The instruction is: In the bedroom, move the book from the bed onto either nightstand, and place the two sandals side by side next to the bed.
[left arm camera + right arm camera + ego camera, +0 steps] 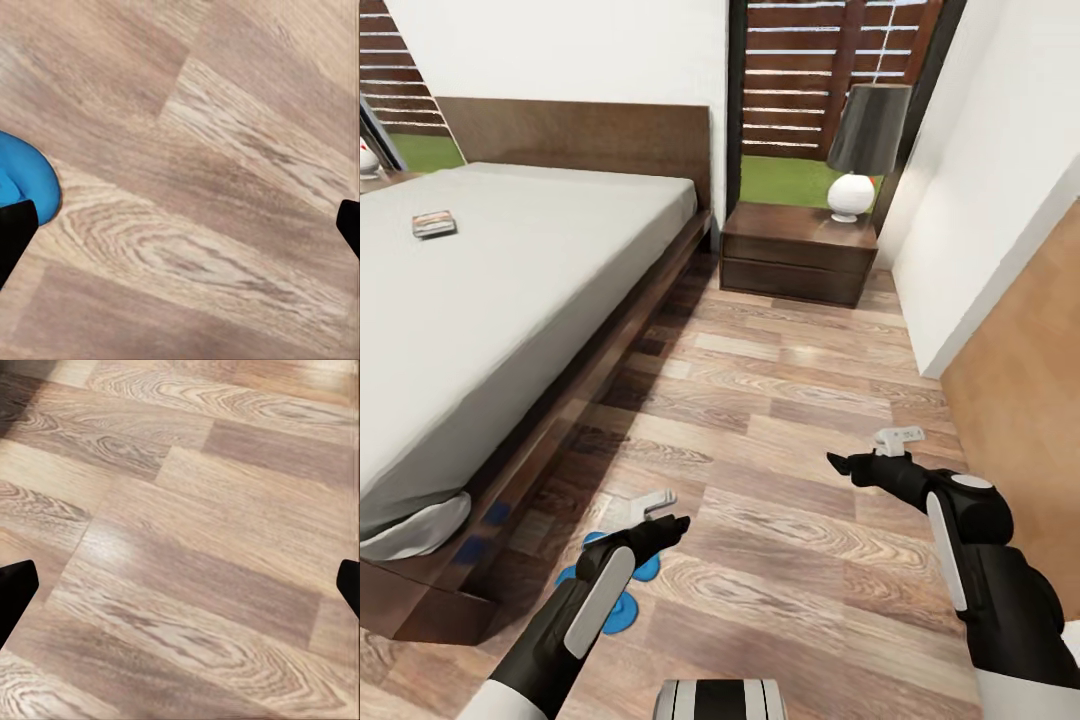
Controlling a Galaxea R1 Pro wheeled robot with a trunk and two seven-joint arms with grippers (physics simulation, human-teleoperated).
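The blue sandals [612, 590] lie on the floor just under the left gripper [660, 512] at about seven o'clock (both it and the right gripper [865, 455] spread, empty), while the book [434, 224] rests on the bed [540, 270] toward eleven o'clock.

The bed [510, 300], left of frame, carries the book [434, 224]; lower left, seemingly both blue sandals [622, 600] on the wood floor [780, 400].

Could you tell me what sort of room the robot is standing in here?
Most likely a bedroom: a low platform bed with a dark headboard, a two-drawer nightstand carrying a table lamp, and wood-plank floor.
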